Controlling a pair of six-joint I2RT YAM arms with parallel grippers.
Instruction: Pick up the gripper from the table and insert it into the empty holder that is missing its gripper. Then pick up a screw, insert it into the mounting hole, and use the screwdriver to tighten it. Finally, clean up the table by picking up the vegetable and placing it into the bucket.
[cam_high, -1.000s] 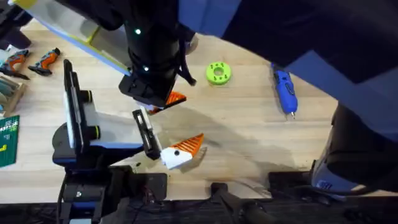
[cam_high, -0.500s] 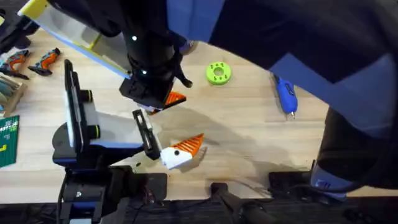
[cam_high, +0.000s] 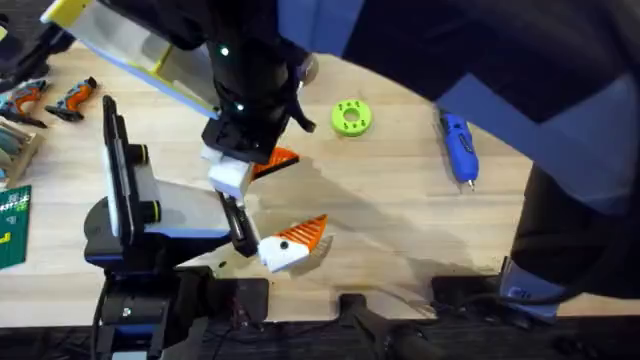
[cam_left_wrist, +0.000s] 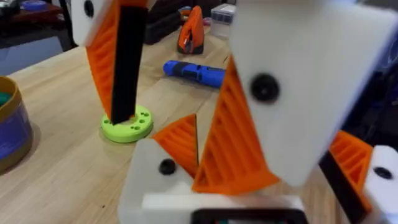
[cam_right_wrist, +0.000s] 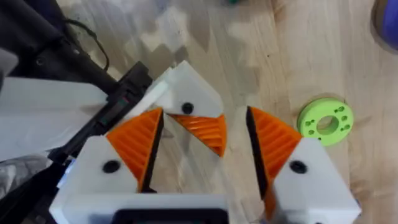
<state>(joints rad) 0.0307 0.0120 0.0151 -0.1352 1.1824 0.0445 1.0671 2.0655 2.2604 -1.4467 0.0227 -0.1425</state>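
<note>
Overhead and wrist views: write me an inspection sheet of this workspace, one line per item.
Surface: wooden table, bare around the middle.
Job's things: holder carries an orange gripper tip, seating cannot be told; blue screwdriver lies flat towards the right; bucket stands upright.
Clutter: green disc; orange-and-black tools at the far left; green card.
Grippers: right gripper open, fingers either side of the holder; left gripper open.
Cables: black cable loops beside the left arm.
Surroundings: boxes and other gear beyond the table.
</note>
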